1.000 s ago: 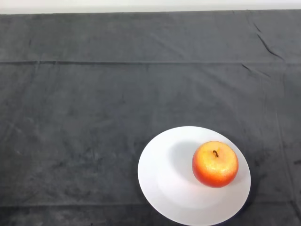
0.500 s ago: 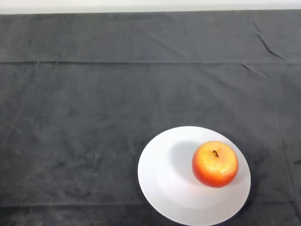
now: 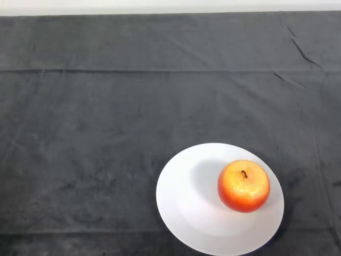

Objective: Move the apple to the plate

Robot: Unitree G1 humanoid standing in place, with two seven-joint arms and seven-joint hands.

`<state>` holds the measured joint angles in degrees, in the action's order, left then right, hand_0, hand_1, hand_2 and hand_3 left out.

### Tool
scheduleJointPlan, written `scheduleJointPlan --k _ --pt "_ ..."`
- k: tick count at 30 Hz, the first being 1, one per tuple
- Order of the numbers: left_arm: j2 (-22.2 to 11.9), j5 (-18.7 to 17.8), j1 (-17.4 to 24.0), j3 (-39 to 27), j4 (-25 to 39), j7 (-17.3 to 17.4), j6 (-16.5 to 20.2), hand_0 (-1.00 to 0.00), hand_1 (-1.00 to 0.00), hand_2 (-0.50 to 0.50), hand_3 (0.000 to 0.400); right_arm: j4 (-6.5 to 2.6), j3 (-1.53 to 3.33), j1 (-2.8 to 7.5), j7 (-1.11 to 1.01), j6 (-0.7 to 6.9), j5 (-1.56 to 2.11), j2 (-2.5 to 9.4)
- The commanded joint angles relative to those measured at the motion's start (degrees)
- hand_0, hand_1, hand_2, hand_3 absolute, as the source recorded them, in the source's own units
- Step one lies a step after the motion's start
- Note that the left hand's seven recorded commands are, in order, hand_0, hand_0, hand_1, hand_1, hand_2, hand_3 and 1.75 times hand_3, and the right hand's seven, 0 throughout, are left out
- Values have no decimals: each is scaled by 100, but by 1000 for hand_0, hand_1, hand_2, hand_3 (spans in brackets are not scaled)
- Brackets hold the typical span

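A red and orange apple (image 3: 243, 186) stands upright, stem up, on a white round plate (image 3: 186, 200). It sits on the right half of the plate. The plate lies on the dark cloth near the table's front edge, right of the middle.
The dark cloth (image 3: 106, 117) covers the whole table, with a few creases at the far right. A pale wall strip (image 3: 160, 5) runs along the far edge.
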<state>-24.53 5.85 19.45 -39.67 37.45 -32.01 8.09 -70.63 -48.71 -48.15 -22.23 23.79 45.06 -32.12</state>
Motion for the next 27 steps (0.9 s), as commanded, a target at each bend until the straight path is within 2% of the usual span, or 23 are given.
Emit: scheduleJointPlan --k 1,27 --pt "155 121 -45 -194 -145 41 -28 0 0 0 0 124 -63 79 15 10 161 -53" --pt "172 120 -43 -198 -168 78 -49 0 0 0 0 125 -63 80 16 10 162 -52"
